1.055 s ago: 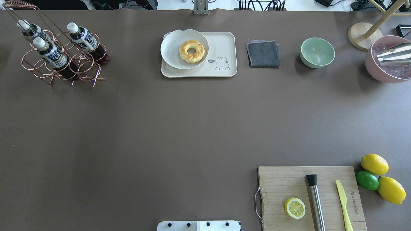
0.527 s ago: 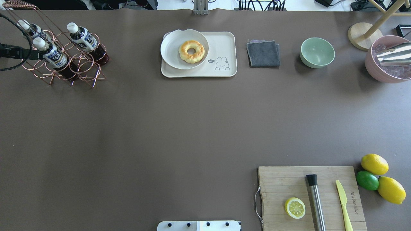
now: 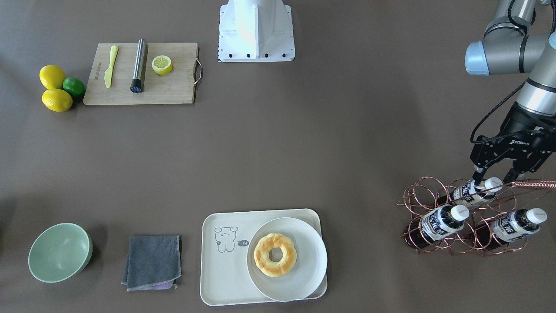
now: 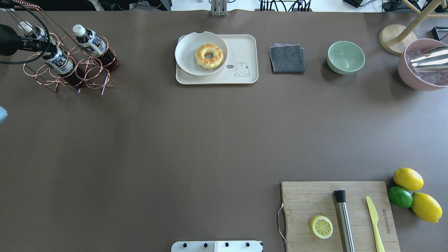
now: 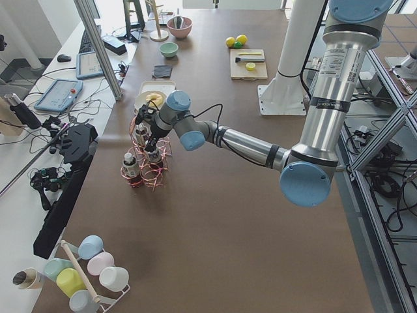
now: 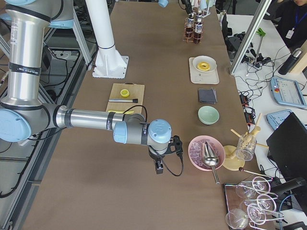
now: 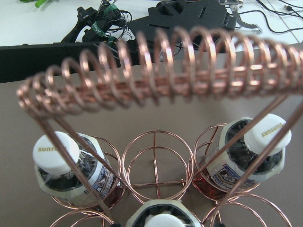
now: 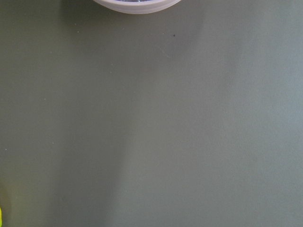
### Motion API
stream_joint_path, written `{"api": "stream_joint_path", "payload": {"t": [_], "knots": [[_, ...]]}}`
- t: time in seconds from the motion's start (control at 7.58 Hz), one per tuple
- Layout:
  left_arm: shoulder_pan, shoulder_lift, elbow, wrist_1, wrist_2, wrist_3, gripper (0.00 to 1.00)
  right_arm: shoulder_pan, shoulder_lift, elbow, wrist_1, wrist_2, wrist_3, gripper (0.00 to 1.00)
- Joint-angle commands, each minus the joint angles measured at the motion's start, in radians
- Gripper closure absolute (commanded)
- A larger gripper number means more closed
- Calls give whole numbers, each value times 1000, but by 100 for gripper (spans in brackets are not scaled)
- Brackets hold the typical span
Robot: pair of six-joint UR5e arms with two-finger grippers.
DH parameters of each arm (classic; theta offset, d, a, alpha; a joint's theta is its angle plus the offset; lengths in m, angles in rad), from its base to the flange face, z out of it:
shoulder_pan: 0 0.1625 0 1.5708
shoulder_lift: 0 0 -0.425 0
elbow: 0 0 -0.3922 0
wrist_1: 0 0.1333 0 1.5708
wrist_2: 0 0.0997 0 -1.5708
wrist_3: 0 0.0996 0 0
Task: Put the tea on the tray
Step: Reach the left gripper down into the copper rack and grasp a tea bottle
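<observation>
The left arm (image 3: pixel 527 74) slants down from the upper right of the front-facing view, wrist bent down, the left gripper (image 3: pixel 491 179) over the copper wire rack (image 3: pixel 532 184) at the right edge. Its jaws stand wide, either side of the top of the tea (image 3: pixel 468 194), the rack's uppermost bottle there. On a neighbouring bottle (image 7: pixel 239 165) in the left wrist view the cap reads "SUNTORY". The tray (image 3: pixel 217 278) lies lower centre on the brown bench (image 3: pixel 347 130), well apart from the tea. The right gripper (image 6: pixel 159 167) hangs over the bench; its jaws are wide open
</observation>
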State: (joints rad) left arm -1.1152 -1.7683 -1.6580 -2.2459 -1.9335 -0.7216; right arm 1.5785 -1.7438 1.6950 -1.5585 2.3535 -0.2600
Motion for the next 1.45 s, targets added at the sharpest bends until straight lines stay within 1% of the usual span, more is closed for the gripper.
{"api": "stream_joint_path", "payload": {"t": [0.0,0.13,0.26,0.53,0.66,0.79,0.92,1.05,1.19,1.32], "knots": [[2,6,1,-4,1,1,44,0,0,0,0,0,-1,0],[2,12,-2,-6,1,4,69,0,0,0,0,0,-1,0],[0,13,-3,-6,1,11,100,0,0,0,0,0,-1,0],[-6,12,-17,-1,-8,13,100,0,0,0,0,0,-1,0],[-11,13,-49,14,-21,13,100,0,1,0,0,0,-1,0],[-38,9,-78,50,-63,13,100,0,1,0,0,0,-1,0],[-81,1,-118,105,-126,13,100,0,1,0,0,0,-1,0],[-128,-3,-167,176,-168,60,100,0,1,0,0,0,-1,0],[-168,-5,-233,281,-186,138,100,0,1,2,0,0,-1,0],[-204,-29,-297,401,-189,190,100,2,1,2,0,1,-1,0]]}}
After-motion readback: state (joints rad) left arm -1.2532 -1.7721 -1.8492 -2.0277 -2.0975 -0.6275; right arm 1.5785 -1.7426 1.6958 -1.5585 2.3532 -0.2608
